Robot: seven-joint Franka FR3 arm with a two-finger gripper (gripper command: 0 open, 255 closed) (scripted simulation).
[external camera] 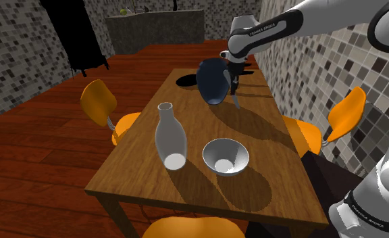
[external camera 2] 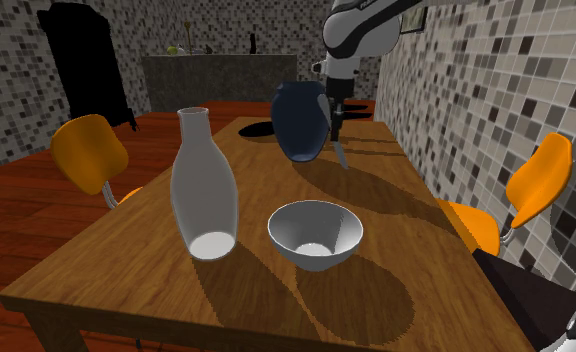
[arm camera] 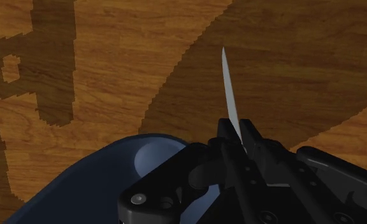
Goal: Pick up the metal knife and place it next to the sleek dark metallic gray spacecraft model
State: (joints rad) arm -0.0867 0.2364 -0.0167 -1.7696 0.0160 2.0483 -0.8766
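Clasping one knife [arm camera: 229, 89], the claw [arm camera: 239, 137] hangs beside one dark-blue vase [external camera: 212, 81].

A wooden table [external camera: 136, 172] stands on a red-brown plank floor [external camera: 44, 149], orange chairs [external camera: 100, 103] drawn up along its sides. At the near end a pale bottle [external camera: 169, 135] stands upright just beside a grey bowl [external camera: 225, 157]. Farther along stands a dark blue vase [external camera: 212, 81]. A flat dark oval shape [external camera: 185, 80], too indistinct to identify, lies just behind it.
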